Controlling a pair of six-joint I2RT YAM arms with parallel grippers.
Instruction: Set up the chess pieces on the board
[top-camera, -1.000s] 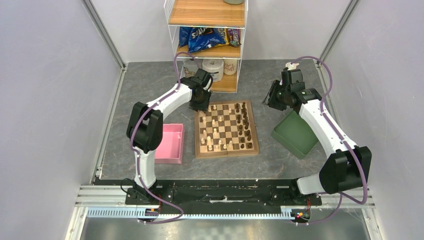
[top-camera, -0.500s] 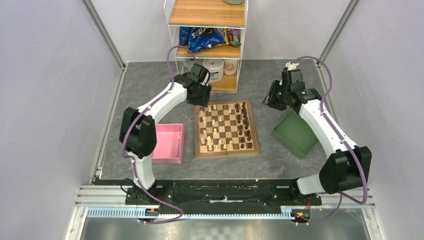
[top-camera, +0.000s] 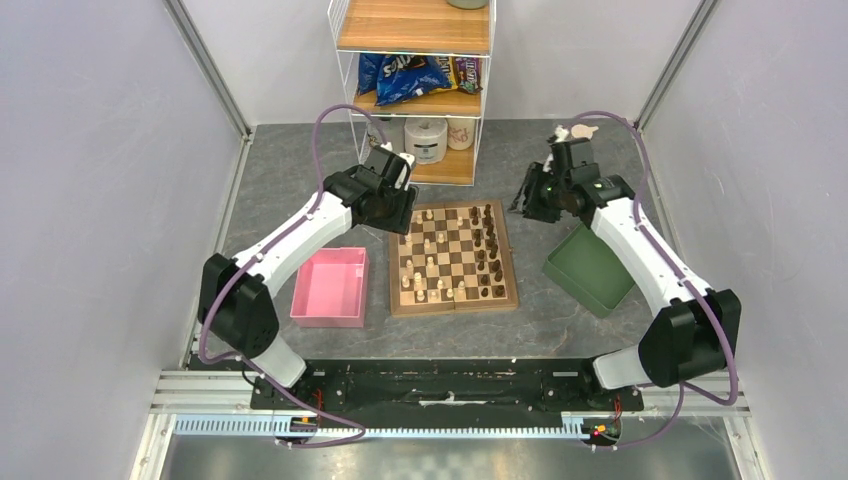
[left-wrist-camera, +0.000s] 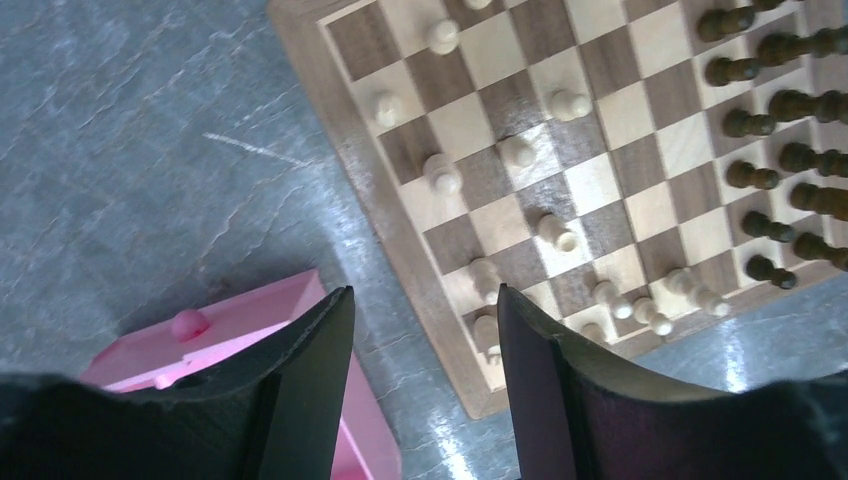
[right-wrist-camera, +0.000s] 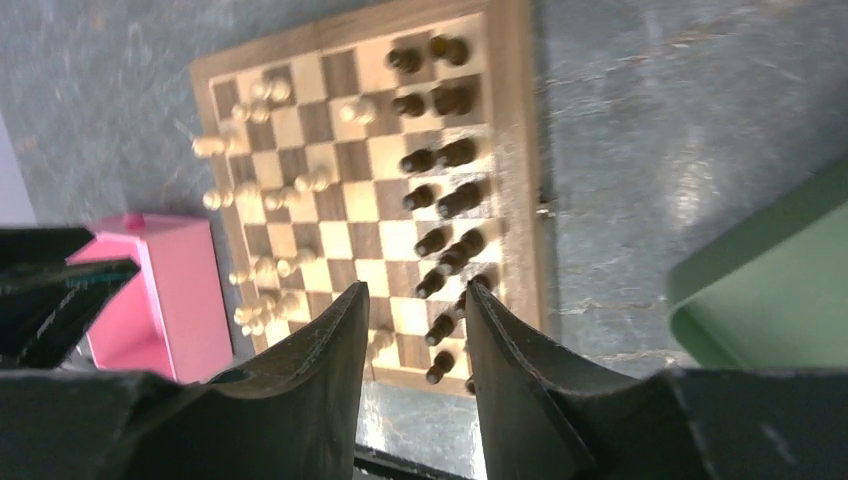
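Observation:
The board (top-camera: 455, 305) lies mid-table. Cream chess pieces (top-camera: 428, 248) are scattered over its left half, and dark ones (top-camera: 491, 255) stand in two columns along its right side. My left gripper (top-camera: 392, 212) hovers off the board's far left corner. In the left wrist view it (left-wrist-camera: 422, 292) is open and empty over bare table between the board's edge (left-wrist-camera: 350, 150) and the pink tray. Cream pieces (left-wrist-camera: 441, 176) and dark pieces (left-wrist-camera: 762, 178) show beyond it. My right gripper (top-camera: 525, 200) hangs off the far right corner, open and empty (right-wrist-camera: 416, 287), above the dark pieces (right-wrist-camera: 440, 240).
A pink tray (top-camera: 330, 285) sits left of the board, also seen from both wrists as the pink tray (left-wrist-camera: 240, 330) and pink tray (right-wrist-camera: 165, 290). A green tray (top-camera: 590, 270) lies to the right. A wire shelf (top-camera: 415, 90) with snack bags and cups stands behind the board.
The left arm has swung left and raised its gripper at the board's far left corner, jaws wider than before. The right gripper has shifted slightly left toward the board.

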